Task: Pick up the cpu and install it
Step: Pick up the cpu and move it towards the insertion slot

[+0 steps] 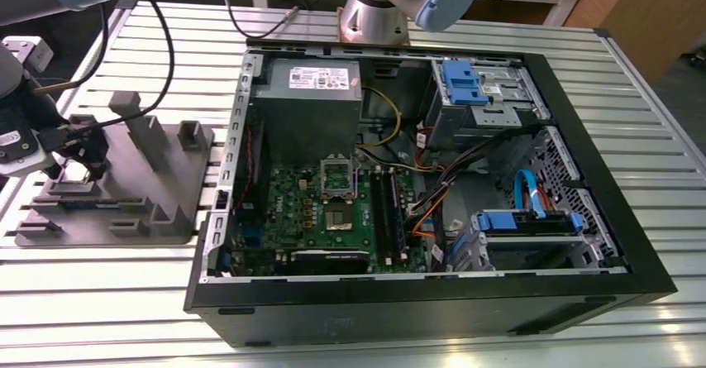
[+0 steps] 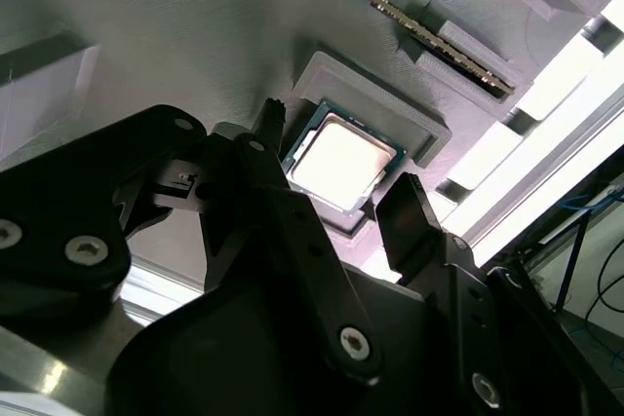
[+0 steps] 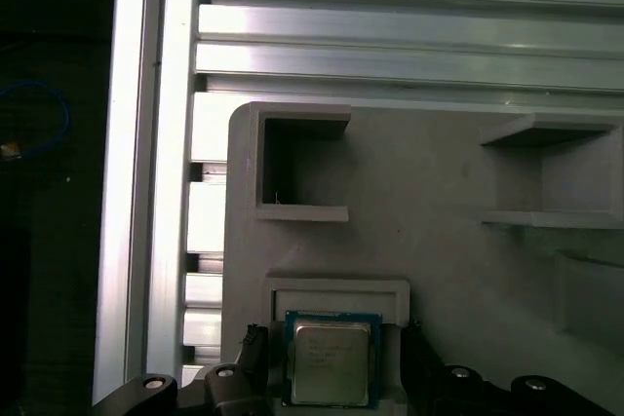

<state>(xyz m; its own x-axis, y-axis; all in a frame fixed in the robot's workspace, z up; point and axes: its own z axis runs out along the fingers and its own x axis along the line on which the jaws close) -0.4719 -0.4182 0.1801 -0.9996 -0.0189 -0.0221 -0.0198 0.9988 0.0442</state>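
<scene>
Hovering over the grey tray (image 3: pixel 439 270), I hold my gripper (image 2: pixel 343 174) with fingers (image 2: pixel 405 216) spread either side of the cpu (image 2: pixel 339 158), which lies flat in its shallow recess.

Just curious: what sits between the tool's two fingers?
The cpu, lying in its recess of the grey tray, as seen in both wrist views.

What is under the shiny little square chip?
The cpu sits in a raised square pocket of the grey tray. The pocket's floor beneath it is covered by the chip itself.
</scene>
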